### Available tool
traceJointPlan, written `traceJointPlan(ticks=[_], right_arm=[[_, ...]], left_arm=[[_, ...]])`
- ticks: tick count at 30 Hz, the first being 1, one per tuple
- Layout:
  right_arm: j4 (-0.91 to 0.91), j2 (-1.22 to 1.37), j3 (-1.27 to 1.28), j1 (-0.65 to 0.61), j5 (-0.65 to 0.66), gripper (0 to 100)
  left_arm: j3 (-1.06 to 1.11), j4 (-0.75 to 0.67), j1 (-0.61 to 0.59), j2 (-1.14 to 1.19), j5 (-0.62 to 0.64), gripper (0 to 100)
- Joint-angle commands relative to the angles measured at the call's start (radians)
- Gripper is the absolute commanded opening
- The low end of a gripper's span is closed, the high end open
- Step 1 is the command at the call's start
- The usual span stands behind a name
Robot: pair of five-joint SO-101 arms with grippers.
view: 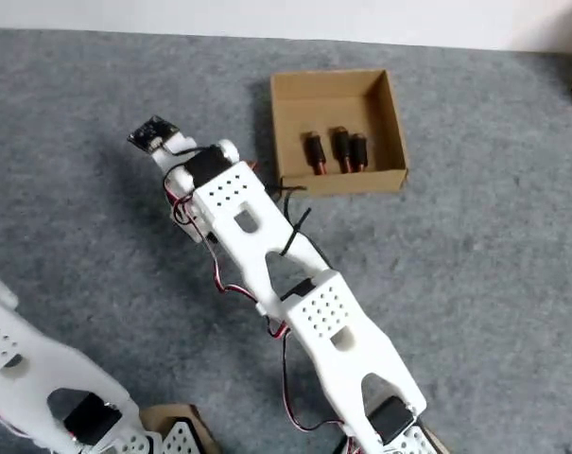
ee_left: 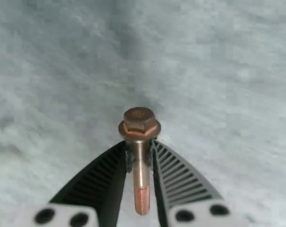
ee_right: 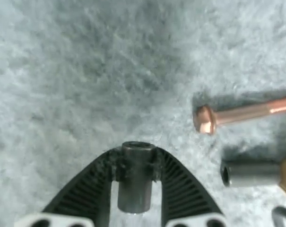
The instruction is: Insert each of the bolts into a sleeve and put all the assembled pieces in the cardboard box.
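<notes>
**One bolt, one sleeve in hand, three done in the box**

Your left gripper [ee_left: 140, 144] is clamped on a copper bolt [ee_left: 139, 127]. The shank runs back between the fingers and the hex head pokes out just past the tips, above the grey carpet [view: 475, 284].

Your right gripper [ee_right: 137, 153] is closed around a dark sleeve [ee_right: 134, 179], held the same way, with the open bore at the tip end.

In the right wrist view you've also got a loose bolt [ee_right: 237, 114] and a loose sleeve [ee_right: 249, 173] lying flat on the carpet off to one side of the gripper. They're roughly parallel, near each other but not touching.

From the high view, the cardboard box [view: 342, 180] sits open on the carpet with three assembled pieces [view: 343, 149] lying in it. Two are touching and the third is a little apart.

One white arm [view: 267, 236] is stretched out with its wrist beside the box, not over it. It's your right arm.
</notes>
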Motion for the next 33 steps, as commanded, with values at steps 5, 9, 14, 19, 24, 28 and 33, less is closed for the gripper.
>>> traceJointPlan(ticks=[5,9,14,19,24,28,33], right_arm=[[0.127,-0.039,-0.300,-0.005,-0.006,0.5],[0.127,-0.041,-0.315,0.010,-0.008,0.5],[0.125,-0.104,-0.311,0.007,-0.008,0.5],[0.125,-0.240,-0.136,0.045,-0.008,0.5],[0.124,-0.366,0.071,0.101,-0.021,0.5],[0.124,-0.461,0.179,0.140,-0.048,0.5],[0.124,-0.550,0.295,0.157,-0.074,0.5]], left_arm=[[-0.081,0.163,0.127,-0.182,0.074,1],[-0.081,0.163,0.131,-0.239,0.032,1],[-0.041,0.163,0.179,-0.334,0.046,1],[0.062,0.161,0.272,-0.407,0.057,1],[0.145,0.164,0.381,-0.450,0.084,1],[0.245,0.166,0.466,-0.504,0.126,1],[0.351,0.167,0.552,-0.596,0.160,1]])
